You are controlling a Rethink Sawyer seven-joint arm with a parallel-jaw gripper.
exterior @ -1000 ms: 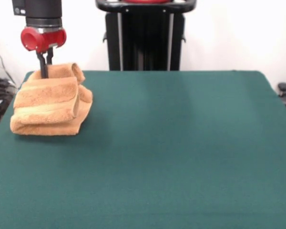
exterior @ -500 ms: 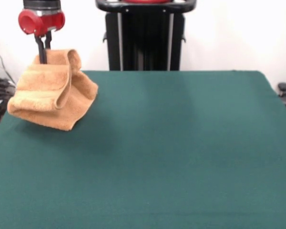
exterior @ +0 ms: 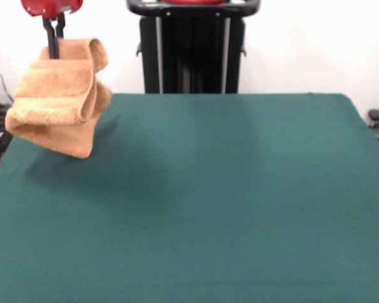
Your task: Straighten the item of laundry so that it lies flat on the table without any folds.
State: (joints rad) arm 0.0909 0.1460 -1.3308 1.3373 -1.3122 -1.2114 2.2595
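— So, what's over on the left there?

— The towel (exterior: pixel 57 95). It's an orange-tan bit of terry cloth, thick and fluffy, and it hangs in the air at the upper left, clear of the desk (exterior: pixel 227 202), over its far left corner. It isn't flat at all: the top edge curls over into a soft roll, a fat fold bulges out below that, and the lowest part droops down to a blunt corner.

— What's holding it up?

— The gripper (exterior: pixel 53 39). You only see the bottom of its red body at the top edge, with two thin dark fingers (exterior: pixel 50 38) coming straight down from it. They stand close together and pinch the towel's upper edge at its left end, so the cloth dangles from that one spot.

— And the desk itself?

— Dark green, a matte felt-like covering, smooth and plain. It's a broad rectangle, far bigger than the towel. There's a faint darker patch on the felt below and to the right of the hanging cloth, like a soft shadow.

— Anything behind?

— In the middle, at the far side, a black upright stand (exterior: pixel 192 47) with pale vertical strips, against a white wall (exterior: pixel 303 44). At the far right edge, a small dark rounded thing (exterior: pixel 377 116) just off the desk's corner; I can't tell what it is.
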